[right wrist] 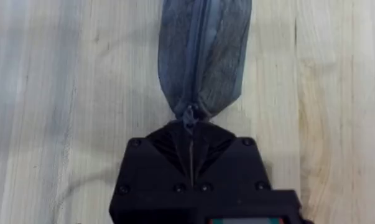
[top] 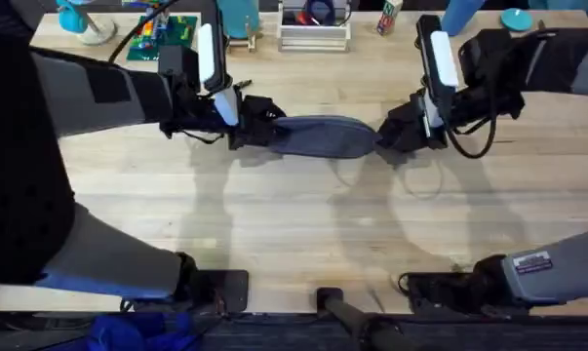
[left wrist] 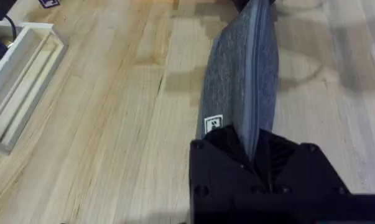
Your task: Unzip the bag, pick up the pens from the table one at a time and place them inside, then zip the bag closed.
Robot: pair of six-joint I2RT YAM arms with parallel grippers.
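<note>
the bag [top: 320,136] lay stretched across the far middle of the table [top: 294,234], its zipper closed along the top. the left gripper [left wrist: 255,146] was clamped on its left end, and the right gripper [right wrist: 191,134] was pinched shut on the right end at the zipper pull [right wrist: 189,115]. a white tray [left wrist: 16,87] sat off to one side.

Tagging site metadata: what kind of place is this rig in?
Probably a lab or workshop bench: a butcher-block table, a green baseplate with toy bricks and a white tray of parts at the far edge.
</note>
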